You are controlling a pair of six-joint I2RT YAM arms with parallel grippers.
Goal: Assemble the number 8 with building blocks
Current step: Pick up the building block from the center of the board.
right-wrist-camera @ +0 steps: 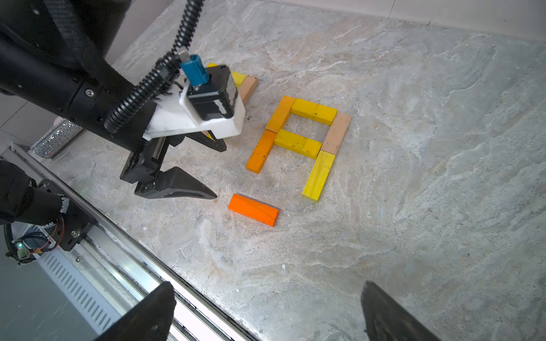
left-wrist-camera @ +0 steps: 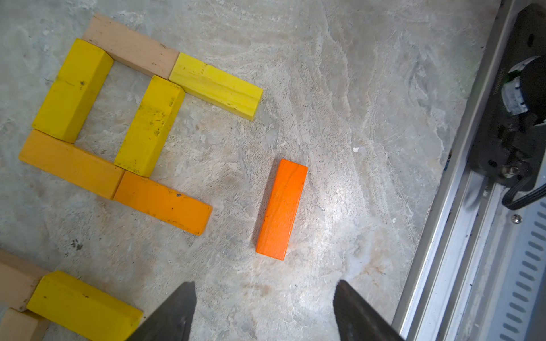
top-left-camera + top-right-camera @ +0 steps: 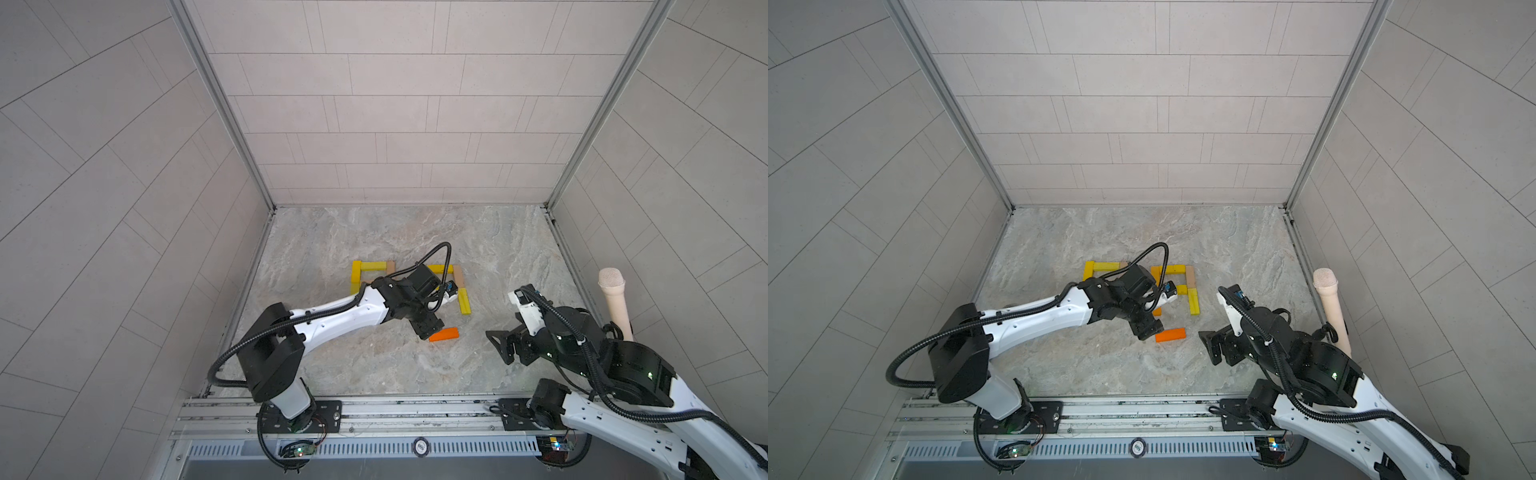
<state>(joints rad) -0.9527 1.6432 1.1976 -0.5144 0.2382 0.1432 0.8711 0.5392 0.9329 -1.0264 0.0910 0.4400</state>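
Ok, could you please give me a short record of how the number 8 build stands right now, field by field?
figure: number 8, six bars laid, bottom bar missing
loose piece: orange block lies flat near the open bottom, touching nothing
left: left gripper open, empty, pointed at the orange block
right: right gripper open, empty, away from the blocks
other blocks: yellow and tan bars beside the figure, partly hidden by the left arm
clutter: beige microphone near the right arm

The left arm (image 3: 340, 316) hides several of the building blocks (image 3: 464, 302).
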